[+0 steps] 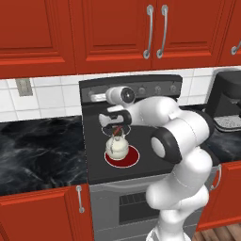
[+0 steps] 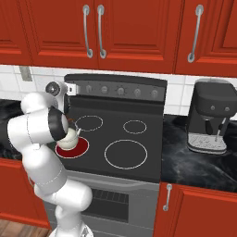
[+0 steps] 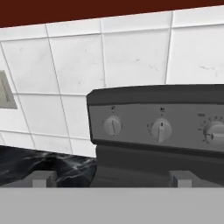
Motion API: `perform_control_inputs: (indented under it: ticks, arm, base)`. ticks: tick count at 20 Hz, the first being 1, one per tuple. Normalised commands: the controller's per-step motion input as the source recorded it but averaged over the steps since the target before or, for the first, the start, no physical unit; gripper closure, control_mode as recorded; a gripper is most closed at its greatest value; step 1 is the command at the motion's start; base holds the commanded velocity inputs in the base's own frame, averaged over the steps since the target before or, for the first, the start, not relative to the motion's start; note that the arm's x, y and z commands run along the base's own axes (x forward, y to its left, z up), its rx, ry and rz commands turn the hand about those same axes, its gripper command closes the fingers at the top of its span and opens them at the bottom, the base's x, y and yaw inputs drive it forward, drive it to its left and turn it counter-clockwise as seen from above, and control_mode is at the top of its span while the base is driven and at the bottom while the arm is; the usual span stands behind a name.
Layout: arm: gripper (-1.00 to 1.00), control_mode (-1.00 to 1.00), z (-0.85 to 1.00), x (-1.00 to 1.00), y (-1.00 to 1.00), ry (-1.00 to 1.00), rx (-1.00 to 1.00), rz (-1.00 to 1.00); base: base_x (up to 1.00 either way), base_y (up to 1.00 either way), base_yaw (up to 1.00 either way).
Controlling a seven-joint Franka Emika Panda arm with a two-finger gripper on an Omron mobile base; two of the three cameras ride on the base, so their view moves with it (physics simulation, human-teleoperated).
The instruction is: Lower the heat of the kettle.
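**Now: kettle on the red ring, pincer spread before the knobs**

Now the kettle (image 1: 116, 148) sits on the near-left burner (image 1: 133, 157) of the stove (image 1: 155, 167), and that burner glows red under it while the other three rings are dark. The kettle is upright, its brown handle arching over the top. In the right base view the kettle (image 2: 69, 140) is partly hidden behind the arm's elbow.

The pincer (image 1: 114, 121) hangs above the kettle, just short of the stove's back panel (image 1: 155, 89), and touches nothing. In the hand view its two fingertips (image 3: 43, 178) stand wide apart at the bottom, with nothing between them, so the pincer is spread and empty.

Ahead of the fingertips the hand view shows the left end of the back panel with a row of knobs: the left knob (image 3: 113, 126), the next knob (image 3: 161, 130), and a third (image 3: 215, 132) cut off at the right edge. White wall tiles (image 3: 74, 65) rise behind the panel.

A dark marble worktop (image 1: 37, 150) runs on both sides of the stove. On its right part stands a coffee machine (image 2: 212, 121). Red cabinets (image 2: 139, 32) hang above.
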Motion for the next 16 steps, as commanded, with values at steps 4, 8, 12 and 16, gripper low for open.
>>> perform_control_inputs:
  ticks: [4, 8, 12, 16]
  arm:
    - [-1.00, -1.00, 0.02, 0.19, 0.16, 0.07, 0.00, 0.00]
    - [-1.00, -1.00, 0.00, 0.23, 0.18, 0.01, 0.00, 0.00]
    - [-1.00, -1.00, 0.00, 0.23, 0.13, 0.00, 0.00, 0.00]
    - [-1.00, -1.00, 0.00, 0.13, 0.04, 0.00, 0.00, 0.00]
  base:
    - [0.00, 0.00, 0.00]
    - [0.00, 0.00, 0.00]
    - [0.00, 0.00, 0.00]
    - [0.00, 0.00, 0.00]
